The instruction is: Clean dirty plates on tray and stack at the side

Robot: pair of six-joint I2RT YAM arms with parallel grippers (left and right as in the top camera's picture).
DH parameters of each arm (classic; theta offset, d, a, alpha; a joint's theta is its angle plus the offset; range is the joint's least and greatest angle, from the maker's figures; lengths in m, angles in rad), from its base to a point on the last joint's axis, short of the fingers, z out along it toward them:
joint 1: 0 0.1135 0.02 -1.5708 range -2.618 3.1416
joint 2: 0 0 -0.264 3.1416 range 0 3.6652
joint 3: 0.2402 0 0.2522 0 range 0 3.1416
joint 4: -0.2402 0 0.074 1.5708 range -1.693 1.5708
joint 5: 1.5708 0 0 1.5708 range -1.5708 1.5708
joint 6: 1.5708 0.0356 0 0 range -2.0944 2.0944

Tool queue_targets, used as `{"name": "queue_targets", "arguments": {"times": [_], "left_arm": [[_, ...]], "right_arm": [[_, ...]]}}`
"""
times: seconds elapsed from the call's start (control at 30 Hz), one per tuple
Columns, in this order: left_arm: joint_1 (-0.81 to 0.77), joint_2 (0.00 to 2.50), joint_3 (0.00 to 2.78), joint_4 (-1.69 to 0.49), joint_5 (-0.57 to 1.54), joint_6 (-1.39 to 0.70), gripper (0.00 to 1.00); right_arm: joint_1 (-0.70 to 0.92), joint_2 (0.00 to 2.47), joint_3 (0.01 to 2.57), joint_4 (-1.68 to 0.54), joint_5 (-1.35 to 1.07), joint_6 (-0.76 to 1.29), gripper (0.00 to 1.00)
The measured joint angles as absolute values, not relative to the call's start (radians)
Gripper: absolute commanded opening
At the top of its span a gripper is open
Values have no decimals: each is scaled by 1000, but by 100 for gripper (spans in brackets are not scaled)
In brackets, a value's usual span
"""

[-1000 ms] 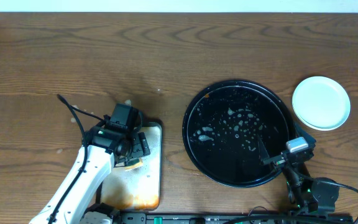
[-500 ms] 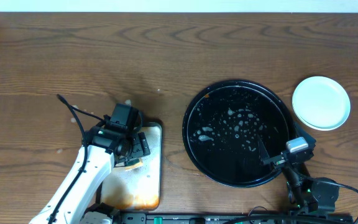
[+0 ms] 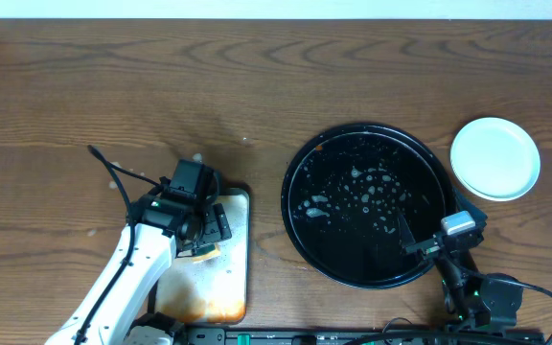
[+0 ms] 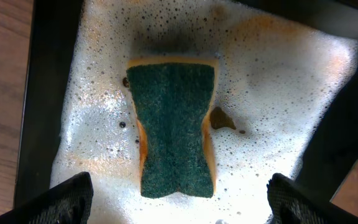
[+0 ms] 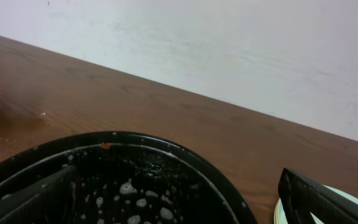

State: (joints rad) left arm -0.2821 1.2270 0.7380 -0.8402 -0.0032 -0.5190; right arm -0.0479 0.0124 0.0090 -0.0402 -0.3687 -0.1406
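The black tray (image 3: 287,196) lies right of centre, holding only soap foam spots and a small orange speck at its far rim. It also shows in the right wrist view (image 5: 185,155). A pale plate stack (image 3: 494,158) sits on the table right of the tray; only the top plate shows, and its edge appears in the right wrist view (image 5: 278,213). My right gripper (image 3: 431,216) (image 5: 179,205) is open and empty over the tray's front right rim. My left gripper (image 3: 211,226) (image 4: 179,205) is open above a green-topped sponge (image 4: 173,130) lying in foam.
A rusty, soapy rectangular metal pan (image 3: 233,287) sits at the front left and holds the sponge; its dark rim (image 4: 48,93) frames the left wrist view. Bare wooden table lies behind and to the left. Cables run along the front edge.
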Motion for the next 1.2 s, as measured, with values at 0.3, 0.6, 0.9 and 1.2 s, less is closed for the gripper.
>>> {"name": "queue_targets", "arguments": {"times": [0.3, 0.6, 0.9, 1.2], "left_arm": [[-282, 1083, 737, -832, -17, -519, 90], [-224, 826, 714, -585, -86, -487, 90], [-99, 485, 504, -271, -56, -313, 90], [-40, 150, 194, -132, -44, -261, 90]], "right_arm": [[-48, 12, 9, -41, -369, -141, 99], [-48, 12, 9, -41, -366, -141, 99], [-48, 12, 9, -41, -366, -141, 99], [-48, 12, 9, -41, -366, -141, 99]]}}
